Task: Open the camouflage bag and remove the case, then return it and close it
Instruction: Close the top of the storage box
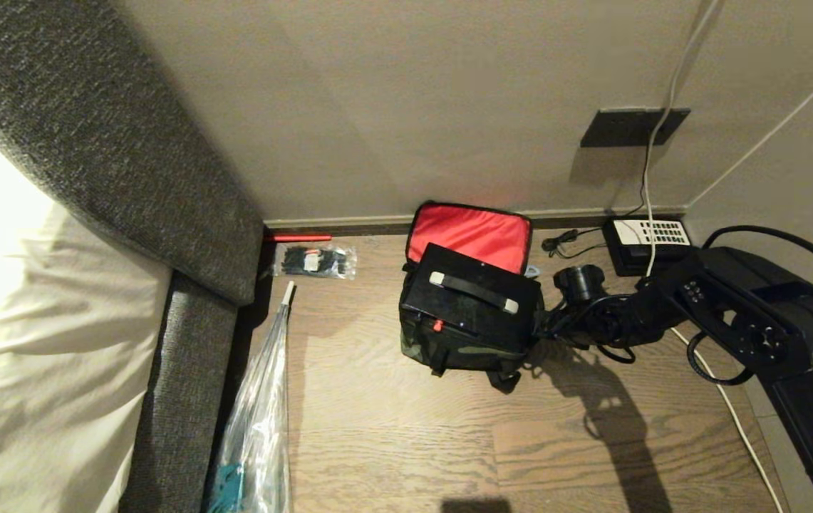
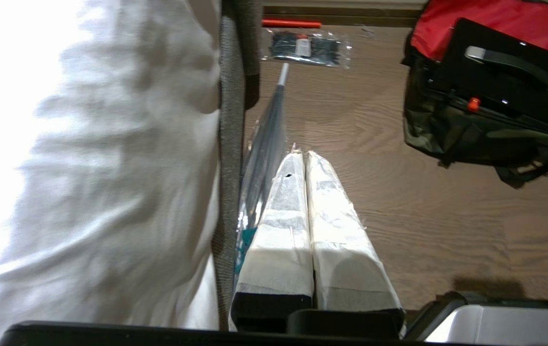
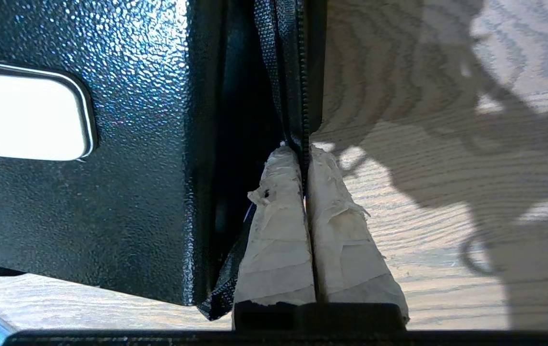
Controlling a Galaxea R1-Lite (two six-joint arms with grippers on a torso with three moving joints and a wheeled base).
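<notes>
While its taped fingers (image 3: 278,226) press together on the bag's black zipper edge, the right gripper (image 1: 539,326) sits low at the bag's (image 1: 463,349) side, on the robot's right of it. Immediately past that pinched edge stands the case (image 1: 470,303), still seated in the bag with its handle (image 1: 474,291) up and its red latch (image 1: 438,325) facing away from the wall. Beyond the case, the red-lined flap (image 1: 469,237) leans open against the wall. Behind the gripper, nearer the wall, a telephone (image 1: 647,242) rests on the floor (image 1: 392,427).

Judged from this, the step is steadying or spreading the bag's rim so the case can come free. It would go best with a firm hold on the fabric alone, pulled outward from the case, not upward, lest the whole bag lift or tip.

Parked well off by the bed (image 2: 110,168), the left gripper (image 2: 306,158) has its fingers shut on nothing.

The fingers catch the zipper tape only, not a strap too; the grip is hidden from the head view by the arm, and the bag's far side is out of sight.
</notes>
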